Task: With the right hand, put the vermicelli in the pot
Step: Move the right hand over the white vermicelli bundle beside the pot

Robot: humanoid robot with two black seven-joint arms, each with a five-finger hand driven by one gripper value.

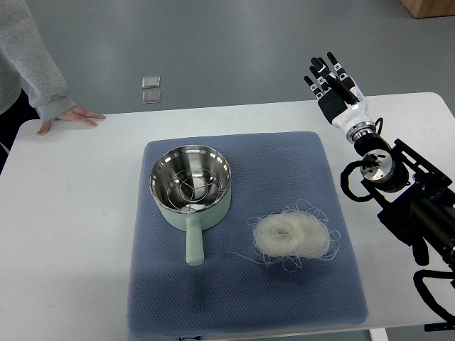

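While the right hand [333, 79] hangs over the far right corner of the white table [71, 213], its black-tipped fingers [318, 65] stretched out straight and holding nothing, the vermicelli [291, 238] lies in a loose nest on the blue mat [242, 298], just right of the pale green pot [190, 186]. A person's hand [71, 117] rests flat on the table's far left edge.

Bright even overhead light, soft shadows, sharp focus.
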